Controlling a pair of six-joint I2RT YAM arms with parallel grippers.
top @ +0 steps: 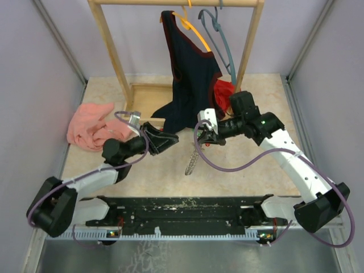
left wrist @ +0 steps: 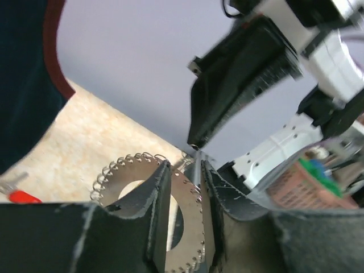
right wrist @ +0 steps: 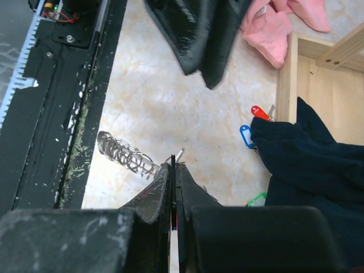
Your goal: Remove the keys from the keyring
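Observation:
The keyring (top: 192,162) hangs edge-on under my right gripper (top: 205,139), above the beige table. In the right wrist view the right gripper (right wrist: 174,162) is shut on a silver key on the ring, and the looped rim of the keyring (right wrist: 122,152) trails off to the left. The small silver key (right wrist: 180,154) pokes out at the fingertips. My left gripper (left wrist: 185,168) is open, and the flat keyring (left wrist: 116,181) shows just beyond its fingers. Loose keys lie by the dark garment: a red-tagged one (right wrist: 259,112), a blue-tagged one (right wrist: 245,135) and a green-tagged one (right wrist: 257,199).
A wooden clothes rack (top: 108,51) stands at the back with a dark garment (top: 190,85) and coloured hangers (top: 219,34). A pink cloth (top: 91,125) lies at the left. The black base rail (top: 182,207) runs along the near edge. Grey walls close in both sides.

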